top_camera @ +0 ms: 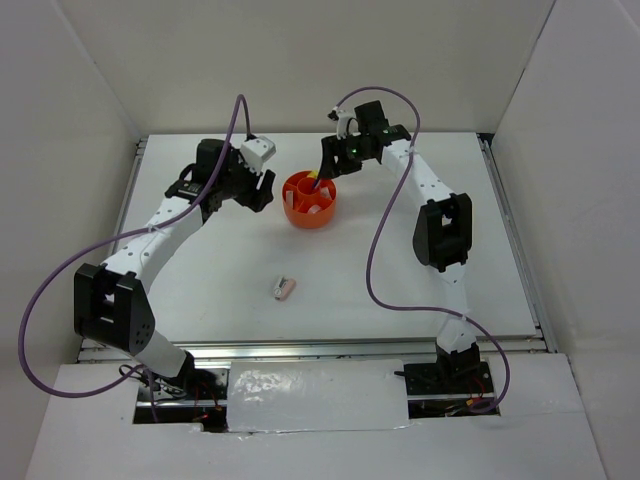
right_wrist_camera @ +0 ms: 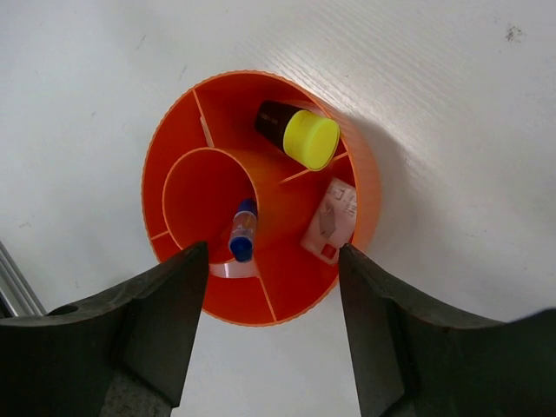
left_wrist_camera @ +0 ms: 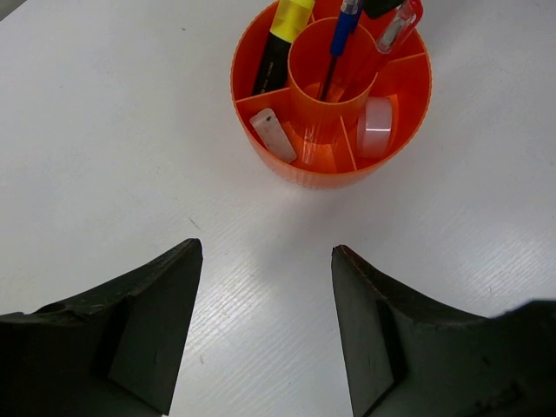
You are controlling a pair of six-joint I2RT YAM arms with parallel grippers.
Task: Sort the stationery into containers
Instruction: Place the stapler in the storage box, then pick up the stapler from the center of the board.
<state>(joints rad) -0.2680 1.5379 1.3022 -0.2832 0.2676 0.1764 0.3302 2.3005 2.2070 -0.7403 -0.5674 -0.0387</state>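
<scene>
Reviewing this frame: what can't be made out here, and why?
1. Top view: the small pink-white piece on the table is too small to identify; neither wrist view shows it.
2. Top view: contents of the round orange plastic organizer are too small to tell apart.
3. Left wrist view: the yellow-capped marker, thin blue pen and red-clear item are cut off by the top edge.

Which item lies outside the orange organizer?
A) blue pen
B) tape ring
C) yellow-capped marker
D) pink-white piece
D: the pink-white piece lies alone on the table, well apart from the orange organizer, which holds the other three.
</scene>
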